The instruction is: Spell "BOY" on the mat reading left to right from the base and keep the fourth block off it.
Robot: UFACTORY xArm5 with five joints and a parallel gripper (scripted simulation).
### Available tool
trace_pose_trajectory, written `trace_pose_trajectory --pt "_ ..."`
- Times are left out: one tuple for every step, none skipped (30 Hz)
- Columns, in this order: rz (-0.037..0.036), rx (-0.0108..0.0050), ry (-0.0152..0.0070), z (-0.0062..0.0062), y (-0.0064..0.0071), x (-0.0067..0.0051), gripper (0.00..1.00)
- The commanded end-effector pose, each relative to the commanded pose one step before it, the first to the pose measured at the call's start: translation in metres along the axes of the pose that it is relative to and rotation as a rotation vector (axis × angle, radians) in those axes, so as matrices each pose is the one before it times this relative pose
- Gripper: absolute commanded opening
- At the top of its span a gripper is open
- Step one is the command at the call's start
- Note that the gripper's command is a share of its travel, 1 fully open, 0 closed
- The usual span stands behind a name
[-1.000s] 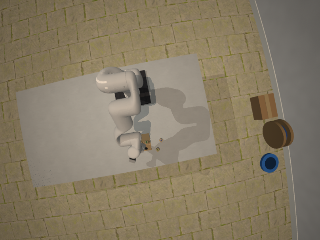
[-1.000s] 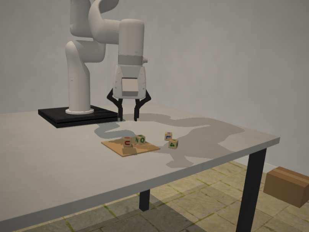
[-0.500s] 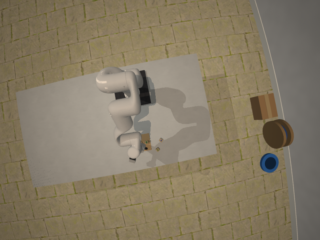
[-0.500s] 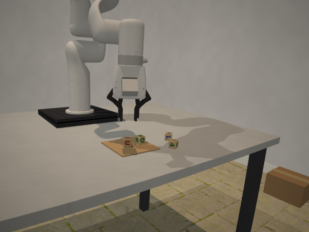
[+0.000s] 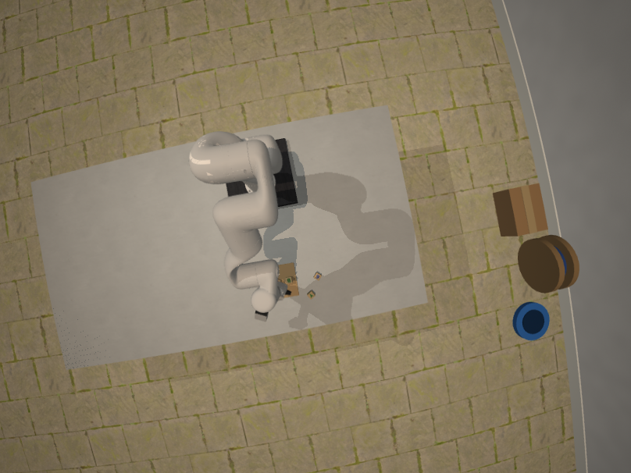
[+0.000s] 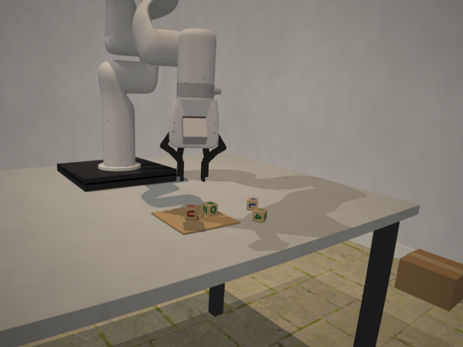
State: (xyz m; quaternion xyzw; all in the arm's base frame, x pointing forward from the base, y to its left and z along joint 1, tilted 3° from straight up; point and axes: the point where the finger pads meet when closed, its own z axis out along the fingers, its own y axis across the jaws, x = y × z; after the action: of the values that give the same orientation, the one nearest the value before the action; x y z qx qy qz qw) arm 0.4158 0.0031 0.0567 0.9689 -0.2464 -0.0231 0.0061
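Blocks lay in two pairs below the claw (image 6: 192,178), which hung partly open and empty, well above the worktop (image 6: 74,231) and over the side of the mat far from the arm's black base plate (image 6: 80,182). In the exterior view, two sat on the tan mat, nearly touching: one with a red letter (image 6: 190,211), one with green N and Q on its sides (image 6: 210,208). Two more sat off the mat to the right, a blue-lettered block (image 6: 251,203) and one marked with a green 4 (image 6: 259,215). Top faces were too small to read in the overhead view. Judging by this, the mat pair lay nearest, straight down and slightly toward the base from the claw; the off-mat pair lay farther, off to the side.
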Motion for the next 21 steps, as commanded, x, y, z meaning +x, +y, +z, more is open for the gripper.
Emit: trace_pose_trajectory --pt "-0.00007 0.00188 0.00338 -0.00011 -0.0007 0.00109 0.42" --pt "-0.00003 0.00002 0.00004 0.00051 -0.00003 -0.00002 0.42" --pt "-0.00003 0.00002 0.00005 0.00059 -0.00003 -0.00002 0.42" --pt "-0.00003 0.00003 0.00006 0.00067 -0.00004 -0.00003 0.42" --pt "-0.00004 0.00003 0.00006 0.00075 -0.00004 -0.00003 0.42" --pt "-0.00004 0.00003 0.00007 0.00082 -0.00004 -0.00004 0.42" --pt "-0.00005 0.00003 0.00007 0.0009 -0.00004 -0.00004 0.42" --pt "-0.00005 0.00004 0.00008 0.00097 -0.00005 -0.00005 0.42" --pt "-0.00005 0.00004 0.00009 0.00105 -0.00005 -0.00005 0.42" --pt "-0.00002 0.00002 0.00002 0.00116 0.00002 0.00001 0.42" --pt "0.0 0.00001 0.0 0.00124 0.00005 0.00004 0.42" --pt "0.0 0.00001 0.0 0.00131 0.00005 0.00003 0.42" --pt "0.0 0.00001 0.0 0.00136 0.00006 0.00003 0.42" --pt "0.0 0.00001 0.0 0.00142 0.00006 0.00003 0.42" --pt "0.0 0.0 0.0 0.0 0.0 0.0 0.42" --pt "0.0 0.0 0.0 0.0 0.0 0.0 0.42" --pt "0.0 0.00001 0.0 0.00146 0.00007 0.00002 0.42" --pt "0.0 0.00001 0.0 0.00151 0.00007 0.00003 0.42" --pt "0.0 0.00001 0.0 0.00155 0.00006 0.00005 0.42" --pt "0.0 0.00001 0.0 0.00158 0.00006 0.00005 0.42" --pt "0.0 0.00001 0.0 0.0016 0.00007 0.00004 0.42"
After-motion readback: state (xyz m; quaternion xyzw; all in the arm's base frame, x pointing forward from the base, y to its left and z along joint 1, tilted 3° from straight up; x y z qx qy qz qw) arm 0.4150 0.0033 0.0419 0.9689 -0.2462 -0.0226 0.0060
